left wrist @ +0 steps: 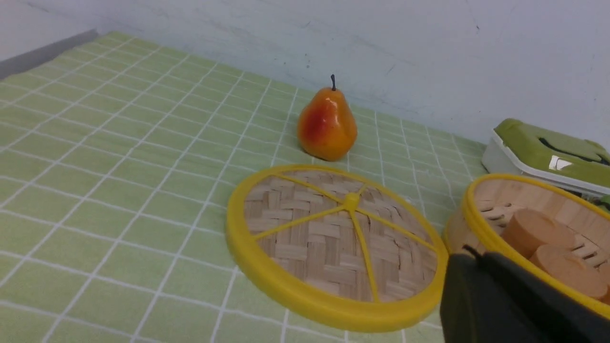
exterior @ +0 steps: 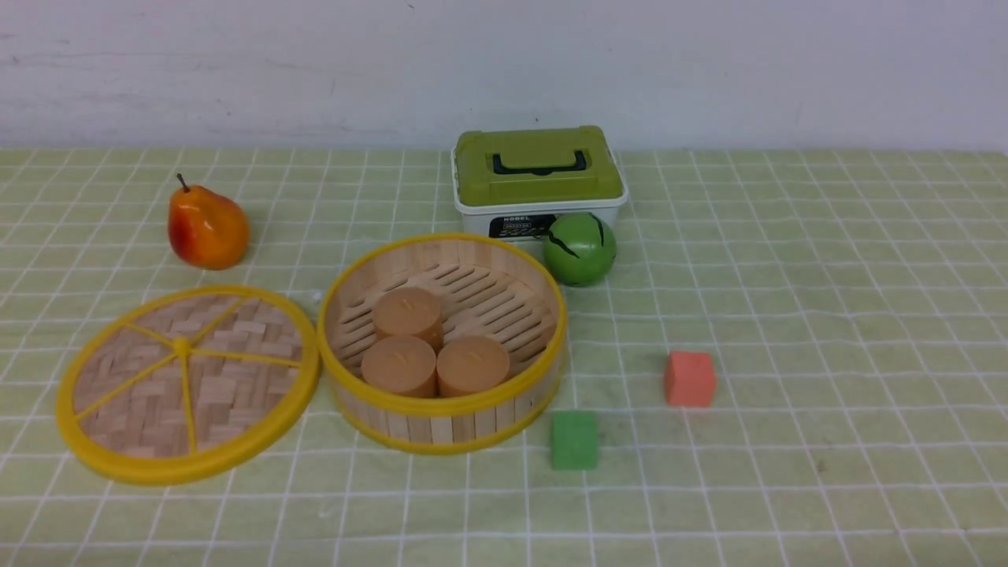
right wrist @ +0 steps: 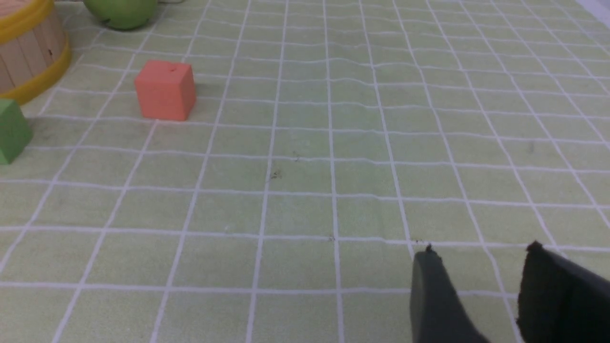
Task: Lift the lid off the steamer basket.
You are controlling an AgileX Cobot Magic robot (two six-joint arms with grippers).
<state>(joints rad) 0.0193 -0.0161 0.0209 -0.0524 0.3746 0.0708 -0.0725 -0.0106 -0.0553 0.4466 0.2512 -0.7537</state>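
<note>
Lid [exterior: 187,383] is off, lying on worktop [exterior: 827,276] just left of steamer basket [exterior: 441,429], rims about touching. Box w/ green top [exterior: 538,179] sits behind basket, pear [exterior: 207,228] beyond lid, 3 brown pucks [exterior: 435,346] inside basket. L pincer [left wrist: 476,252] clamped shut, empty, hanging by basket rim; R pincer [right wrist: 481,250] parted, nothing between its tips, well apart from orange cube [right wrist: 165,90]

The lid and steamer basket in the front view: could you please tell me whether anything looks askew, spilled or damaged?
Nothing stands out. The lid lies on the checked cloth just left of the steamer basket, rims nearly touching; three brown cylinders stand upright inside the basket. Nothing looks spilled or broken.
</note>
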